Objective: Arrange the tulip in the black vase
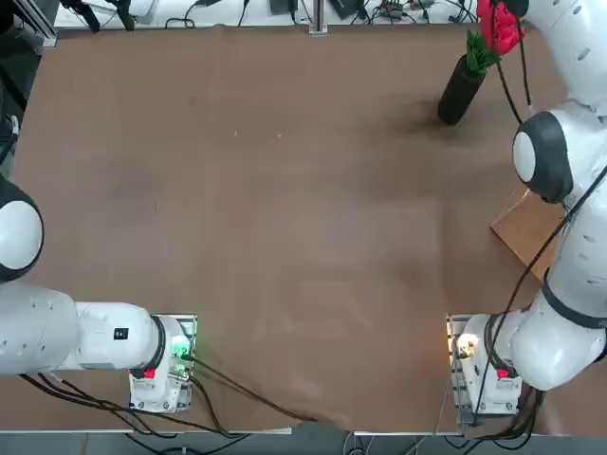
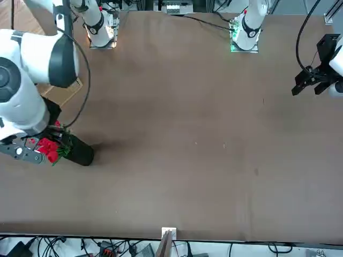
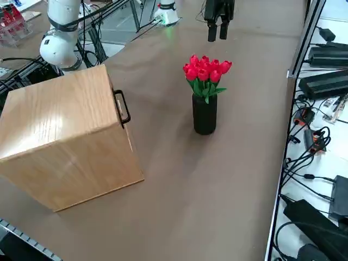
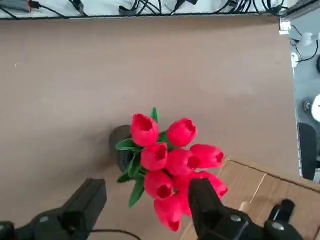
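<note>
Tulips: we see the tulips (image 3: 205,69) seated in the vase, red blooms and green leaves fanned above its mouth; the stems are hidden inside, so we cannot tell how deep they reach.
Black vase: the black vase (image 3: 204,115) stands upright on the table (image 3: 179,217), at the far right of the scene.
Wooden box: the wooden box (image 3: 70,130), with its dark handle (image 3: 122,109), sits nearer to the robot than the vase, also at the right and apart from it.
Right gripper: we have the right gripper (image 4: 148,185) at the far right, above the table near the blooms, fingers spread wide and holding nothing.
Done: we judge the arranging complete, as the bunch stands unaided.
Left: we see no insertion work remaining; at most, we would draw the arm clear without brushing the petals.
</note>
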Robot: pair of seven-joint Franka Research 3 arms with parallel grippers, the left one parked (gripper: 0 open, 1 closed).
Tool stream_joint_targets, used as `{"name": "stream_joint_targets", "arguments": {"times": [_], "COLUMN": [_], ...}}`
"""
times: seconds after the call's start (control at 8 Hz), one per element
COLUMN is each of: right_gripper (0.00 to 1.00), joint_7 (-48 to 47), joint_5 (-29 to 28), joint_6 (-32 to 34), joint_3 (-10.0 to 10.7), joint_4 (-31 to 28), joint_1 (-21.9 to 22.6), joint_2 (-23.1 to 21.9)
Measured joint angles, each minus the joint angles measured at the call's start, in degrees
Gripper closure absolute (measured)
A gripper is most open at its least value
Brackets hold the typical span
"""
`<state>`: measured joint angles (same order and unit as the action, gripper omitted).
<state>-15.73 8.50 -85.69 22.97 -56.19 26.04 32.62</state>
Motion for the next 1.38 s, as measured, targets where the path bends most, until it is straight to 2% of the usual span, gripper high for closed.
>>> {"name": "stream_joint_targets", "arguments": {"times": [0.38,0.88,1.0,1.25,1.38], "right_gripper": [0.00,0.00,0.00,0.00,0.00], "joint_7": [8.0,12.5,13.6,15.0,15.4], "joint_5": [-4.0,-4.7,-4.7,-4.7,-5.3], "joint_6": [0.5,1.4,1.5,1.5,1.0], "joint_3": [0.0,-0.9,-3.2,-11.8,-14.0], "joint_4": [-3.5,-11.5,-14.3,-19.8,-22.3], "joint_1": [-2.7,-3.7,-5.8,-14.8,-17.7], "joint_2": [-3.8,-11.5,-14.1,-19.2,-21.5]}}
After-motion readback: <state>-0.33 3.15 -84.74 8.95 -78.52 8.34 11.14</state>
